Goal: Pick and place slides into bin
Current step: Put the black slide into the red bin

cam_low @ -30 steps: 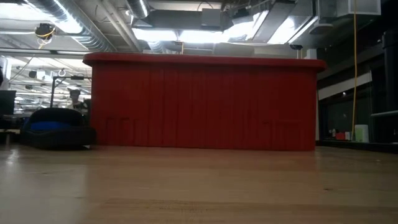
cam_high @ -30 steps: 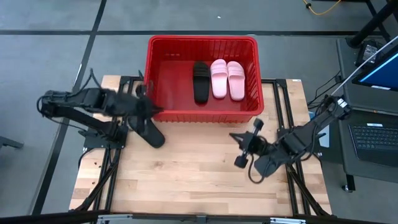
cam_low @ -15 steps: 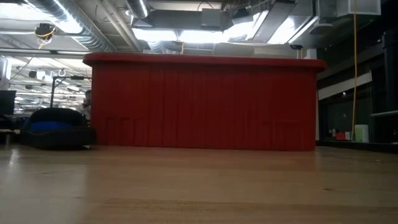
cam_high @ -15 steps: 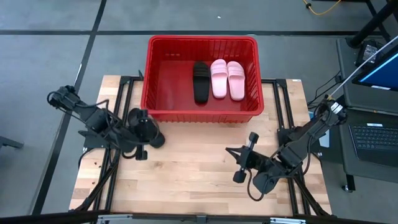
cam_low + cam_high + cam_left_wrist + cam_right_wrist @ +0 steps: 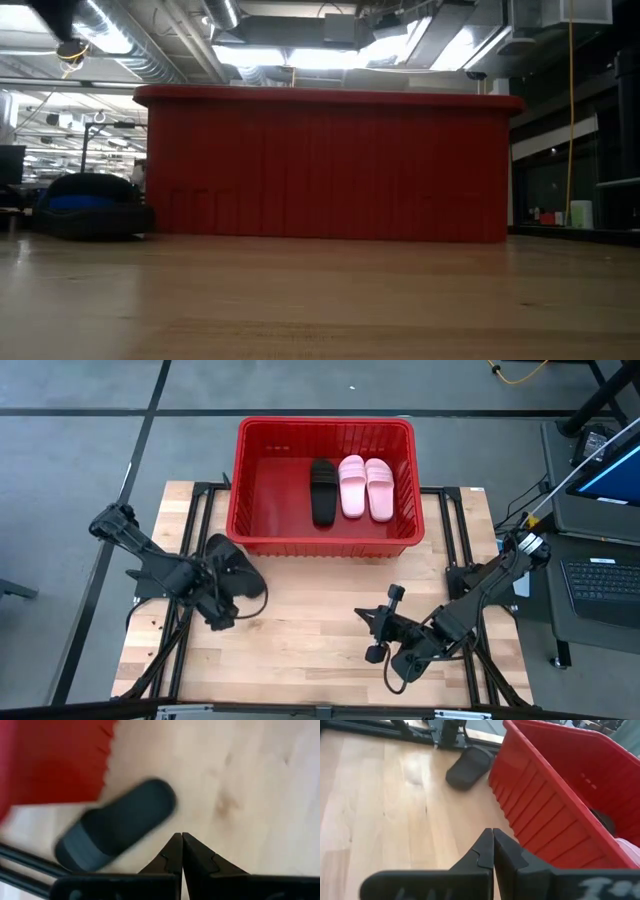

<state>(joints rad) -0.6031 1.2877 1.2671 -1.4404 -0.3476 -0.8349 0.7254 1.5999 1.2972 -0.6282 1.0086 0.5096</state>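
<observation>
Claws both pinched shut on nothing — the left claw (image 5: 222, 622) beside the last black slide (image 5: 236, 569), which lies outside the bin (image 5: 324, 432) on the counter (image 5: 320, 640) — right claw (image 5: 376, 641) waiting.

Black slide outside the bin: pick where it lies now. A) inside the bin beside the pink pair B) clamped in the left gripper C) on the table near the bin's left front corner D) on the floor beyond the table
C: the black slide lies on the wooden table just outside the red bin, and the left gripper is shut and holds nothing.
</observation>
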